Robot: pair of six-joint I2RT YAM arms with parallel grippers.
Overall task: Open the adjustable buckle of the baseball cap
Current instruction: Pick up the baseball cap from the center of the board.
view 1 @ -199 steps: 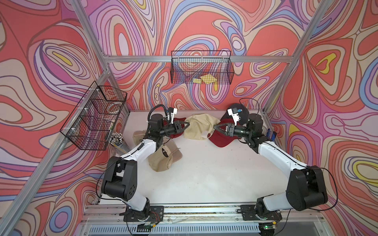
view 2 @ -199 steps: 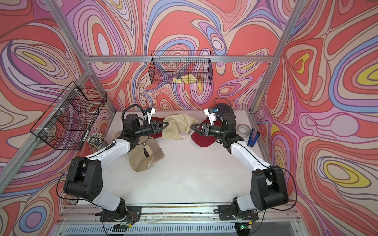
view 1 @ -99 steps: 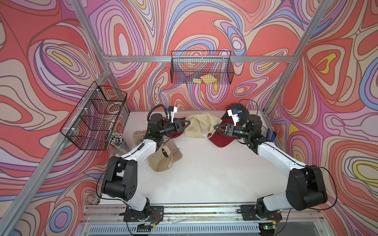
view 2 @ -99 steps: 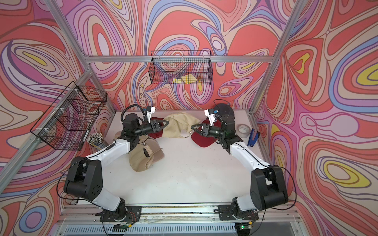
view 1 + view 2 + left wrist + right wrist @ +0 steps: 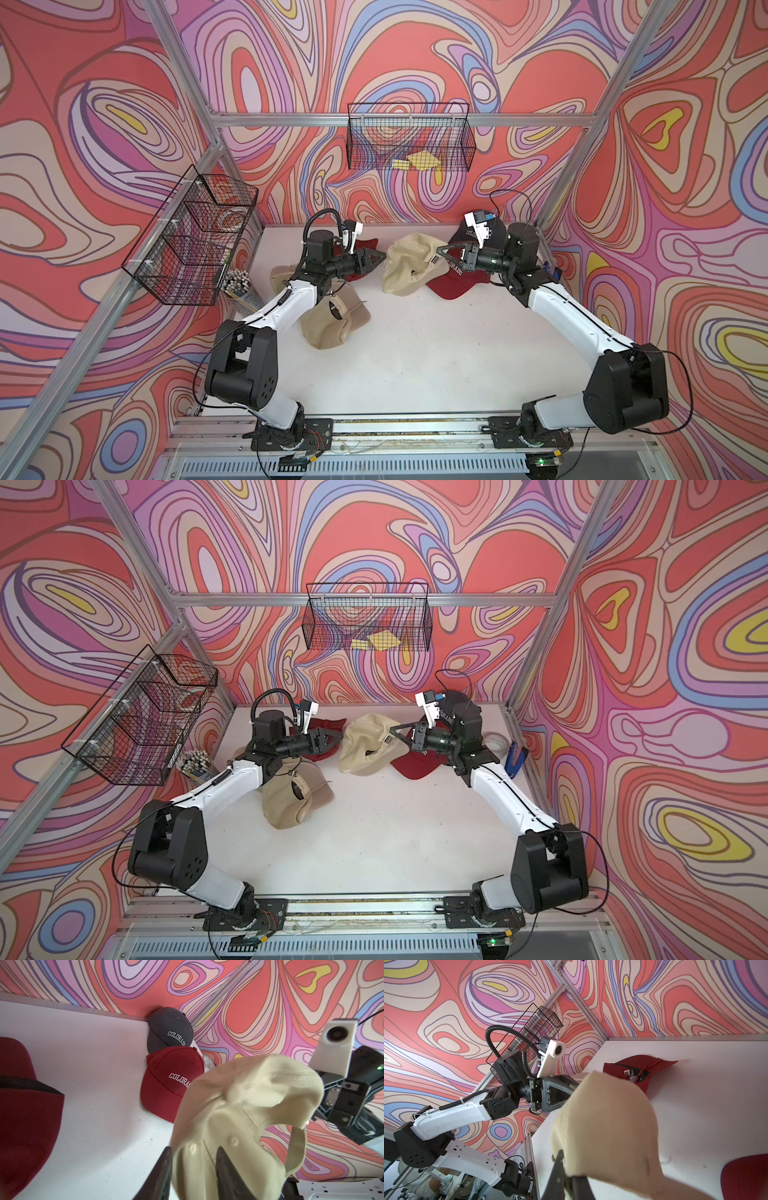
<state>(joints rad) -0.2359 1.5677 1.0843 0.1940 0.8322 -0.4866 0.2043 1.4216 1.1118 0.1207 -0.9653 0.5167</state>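
Observation:
A beige baseball cap (image 5: 409, 266) hangs crumpled between my two grippers over the back of the table, and it is blurred in both wrist views. Its metal buckle (image 5: 433, 258) shows on the back strap in both top views, also at buckle (image 5: 387, 740). My right gripper (image 5: 439, 252) sits right beside the buckle. In the right wrist view, the right gripper (image 5: 568, 1167) is shut on the cap's beige edge. My left gripper (image 5: 194, 1153) has its jaws apart, with the cap's crown fabric (image 5: 239, 1105) lying between them.
A red Colorado cap (image 5: 451, 280) and a dark cap (image 5: 494, 235) lie under the right wrist. Another red cap (image 5: 365, 245) and two beige caps (image 5: 332, 320) lie by the left arm. A cup of sticks (image 5: 237, 278), tape roll (image 5: 494, 742) and wire baskets (image 5: 191, 241) line the edges.
My left gripper's jaws have come apart from their shut grip on the cap. The right gripper has closed on the cap's edge near the buckle.

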